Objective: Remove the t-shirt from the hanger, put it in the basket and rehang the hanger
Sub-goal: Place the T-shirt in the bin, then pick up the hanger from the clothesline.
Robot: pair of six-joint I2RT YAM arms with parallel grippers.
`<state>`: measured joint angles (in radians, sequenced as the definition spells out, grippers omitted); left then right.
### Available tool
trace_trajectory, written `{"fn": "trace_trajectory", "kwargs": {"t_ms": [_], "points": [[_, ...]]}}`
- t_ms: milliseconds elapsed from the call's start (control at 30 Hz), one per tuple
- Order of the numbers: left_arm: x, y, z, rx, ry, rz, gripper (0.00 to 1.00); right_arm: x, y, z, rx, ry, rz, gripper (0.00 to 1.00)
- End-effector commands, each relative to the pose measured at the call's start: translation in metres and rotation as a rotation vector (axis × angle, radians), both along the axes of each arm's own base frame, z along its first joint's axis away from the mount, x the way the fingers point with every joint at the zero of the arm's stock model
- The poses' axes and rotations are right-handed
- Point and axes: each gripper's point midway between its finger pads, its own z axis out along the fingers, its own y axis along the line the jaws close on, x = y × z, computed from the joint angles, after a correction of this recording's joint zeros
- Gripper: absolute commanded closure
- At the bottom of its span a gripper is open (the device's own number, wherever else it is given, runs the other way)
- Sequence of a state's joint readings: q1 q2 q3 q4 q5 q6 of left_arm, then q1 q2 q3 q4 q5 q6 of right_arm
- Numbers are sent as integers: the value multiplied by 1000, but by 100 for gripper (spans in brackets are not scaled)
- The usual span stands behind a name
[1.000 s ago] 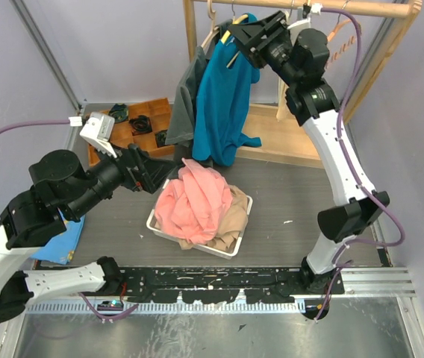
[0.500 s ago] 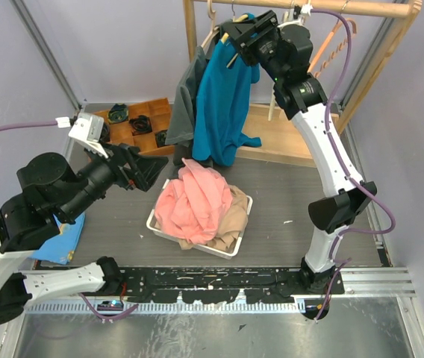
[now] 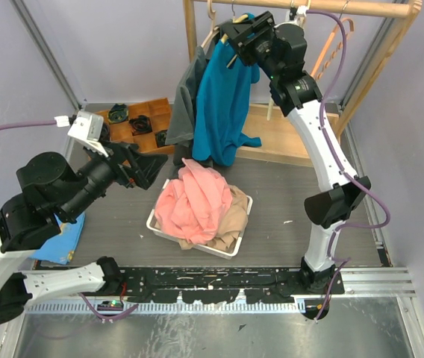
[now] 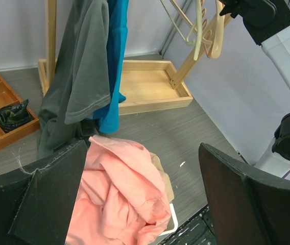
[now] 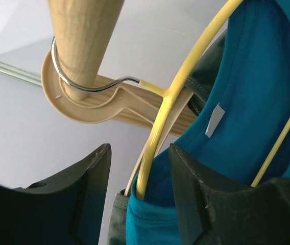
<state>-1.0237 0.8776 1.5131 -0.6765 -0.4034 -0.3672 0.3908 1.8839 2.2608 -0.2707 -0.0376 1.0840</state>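
Observation:
A teal t-shirt (image 3: 223, 97) (image 4: 115, 51) (image 5: 257, 76) hangs on a yellow hanger (image 5: 158, 138) (image 3: 230, 61), which is hooked over the wooden rail (image 5: 81, 30) (image 3: 361, 7). My right gripper (image 3: 236, 37) (image 5: 140, 189) is up at the hanger's shoulder. Its jaws stand open on either side of the yellow hanger arm and the teal collar, and a gap shows beside the hanger. My left gripper (image 3: 148, 165) (image 4: 142, 194) hovers wide open and holds nothing, above the pink garment (image 3: 193, 201) (image 4: 119, 199) in the basket.
A grey shirt (image 3: 186, 97) (image 4: 78, 66) hangs just left of the teal one. Below them a white basket (image 3: 160, 227) holds pink and beige clothes. A compartmented wooden tray (image 3: 141, 123) and a blue cloth (image 3: 59, 239) lie at the left. Bare hangers (image 4: 201, 30) hang further along the rail.
My right wrist has swung left, closer to the hanger, and its jaws have narrowed slightly around it. The left arm shifted a little to the left early on, then held still.

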Motion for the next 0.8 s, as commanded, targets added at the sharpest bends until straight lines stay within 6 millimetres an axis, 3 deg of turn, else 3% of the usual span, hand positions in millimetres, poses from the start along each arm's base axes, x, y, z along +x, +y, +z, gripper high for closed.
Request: {"fn": "trace_trajectory", "kwargs": {"t_ms": [0, 767], "points": [[0, 8, 14, -40, -39, 24, 2, -6, -3, 35, 57, -85, -12, 46], [5, 11, 12, -26, -56, 53, 2, 7, 9, 33, 95, -96, 28, 69]]}}
